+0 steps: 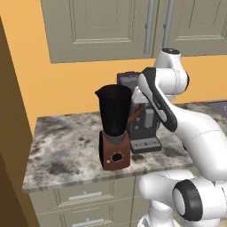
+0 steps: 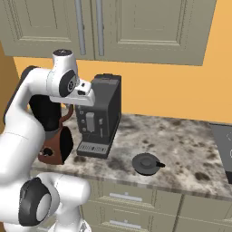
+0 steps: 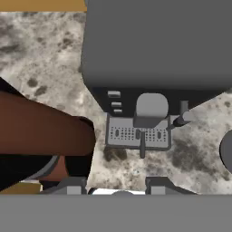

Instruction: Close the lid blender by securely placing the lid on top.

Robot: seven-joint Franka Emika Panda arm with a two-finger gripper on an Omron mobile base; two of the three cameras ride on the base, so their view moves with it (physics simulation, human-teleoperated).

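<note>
The blender (image 1: 115,128) stands on the counter with its black jar uncovered, on a reddish-brown base with a round dial. The arm partly hides the blender (image 2: 55,142) in the right base view. Its brown handle (image 3: 45,131) fills the left of the hand view. The lid (image 2: 146,163), a dark grey disc with a knob, lies flat on the counter to the right of the coffee machine, and its edge (image 3: 227,152) shows at the right border. My gripper (image 3: 115,186) hangs open and empty, high over the coffee machine's front, between blender and lid.
A boxy dark grey coffee machine (image 2: 97,120) stands right beside the blender, with its drip tray (image 3: 138,132) below my hand. Wall cabinets (image 2: 136,27) hang overhead. A dark cooktop edge (image 2: 224,145) lies at the far right of the marbled counter (image 2: 190,140).
</note>
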